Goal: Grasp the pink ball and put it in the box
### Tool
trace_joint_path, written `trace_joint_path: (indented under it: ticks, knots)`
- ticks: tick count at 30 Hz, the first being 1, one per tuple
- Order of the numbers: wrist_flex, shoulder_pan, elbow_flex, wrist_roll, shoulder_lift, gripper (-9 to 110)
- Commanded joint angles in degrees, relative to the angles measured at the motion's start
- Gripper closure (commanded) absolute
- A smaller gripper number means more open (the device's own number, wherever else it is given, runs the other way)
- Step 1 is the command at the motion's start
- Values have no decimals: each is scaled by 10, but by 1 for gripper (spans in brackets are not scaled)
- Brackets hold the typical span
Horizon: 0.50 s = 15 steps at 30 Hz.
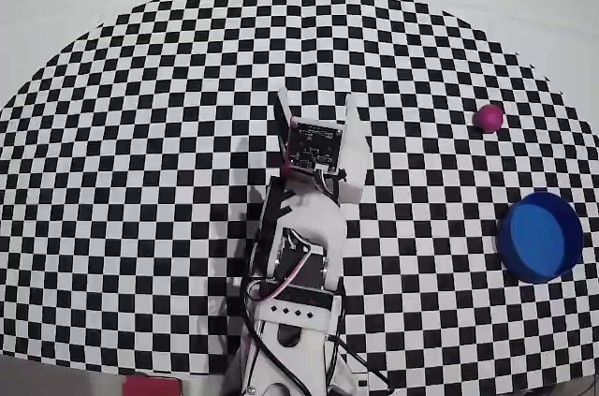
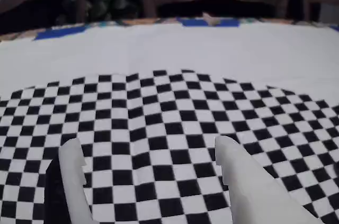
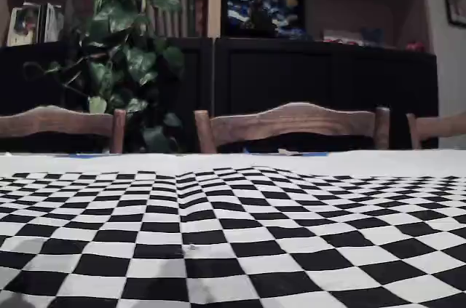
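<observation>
In the overhead view the small pink ball [image 1: 488,118] rests on the checkered cloth at the right. Below it, near the right edge, stands the round blue box [image 1: 540,236], and nothing shows inside it. My gripper [image 1: 316,104] sits mid-cloth, well to the left of both, pointing toward the far edge. Its jaws are open with only cloth between them. The wrist view shows the two white fingers [image 2: 72,168] spread wide around my gripper [image 2: 146,149]; ball and box are out of that view and the fixed view.
The black-and-white checkered cloth [image 1: 140,134] covers a white table [image 2: 169,49]. Wooden chair backs [image 3: 291,124] line the far edge, with a dark shelf and a leafy plant [image 3: 124,53] behind. The arm's body and cables [image 1: 290,312] occupy the lower middle of the overhead view.
</observation>
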Motion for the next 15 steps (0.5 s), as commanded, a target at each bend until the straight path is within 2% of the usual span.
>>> trace_joint_path:
  ticks: [1,15]
  knots:
    - [-4,25,4,-1,0,73]
    - [-4,115,4,1,3,73]
